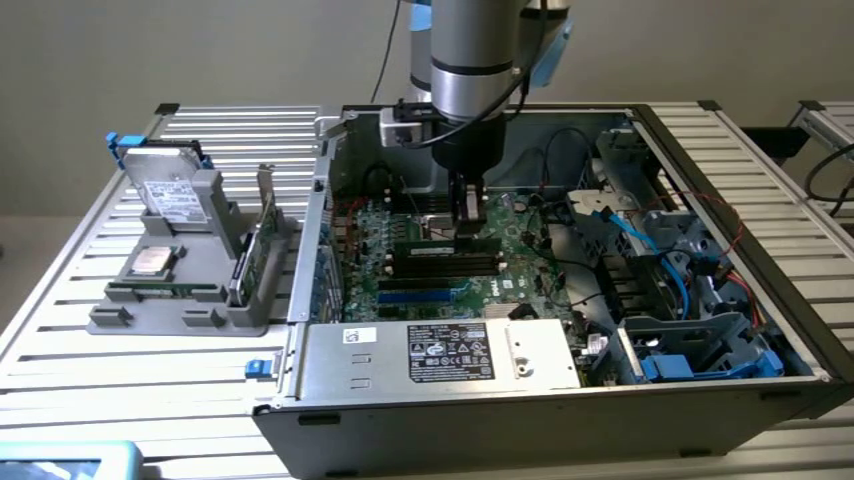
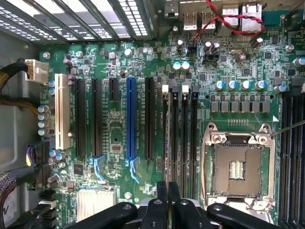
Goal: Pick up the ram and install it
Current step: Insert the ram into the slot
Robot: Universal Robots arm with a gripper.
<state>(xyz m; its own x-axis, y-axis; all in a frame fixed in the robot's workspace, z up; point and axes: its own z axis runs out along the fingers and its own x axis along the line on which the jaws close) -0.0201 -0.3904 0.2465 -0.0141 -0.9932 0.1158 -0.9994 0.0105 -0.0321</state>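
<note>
Exterior view: the open grey metal computer case (image 1: pixel 747 330) lies on the grey slatted worktop (image 1: pixel 80 380). The arm reaches down into it, and the black two-finger tool (image 1: pixel 473 238) sits right at the bank of long black memory slots (image 1: pixel 441 265) on the green motherboard (image 1: pixel 518 218). The long thin green ram stick (image 1: pixel 427 243), with a pale label, stands on edge along that bank. The tool is just off its middle, toward the exterior view's right. Can't tell from here whether it is fully seated.

Handling, as a judgement: the ram stick is light, stiff and thin, but brittle if flexed, and its chips and contact edge are delicate. It is best pinched across the two flat faces near the top edge, clear of the contacts. It has to stay square to the slot, since a tilt would likely jam it or load one end.

Wrist view: the ram stick (image 2: pixel 167 133) shows edge-on as a pale line. It lines up with the slot of the bank nearest the blue expansion slot (image 2: pixel 129 124) and runs straight toward the gap between the fingers (image 2: pixel 161 200). The tool (image 2: pixel 167 185) is almost closed, with only a sliver between the fingers, roughly board-thick. That reads as clamped on the stick's upper edge. The neighbouring slots look bare. The square metal-framed CPU socket (image 2: pixel 237 169) sits just beside the bank on the other side.
</note>
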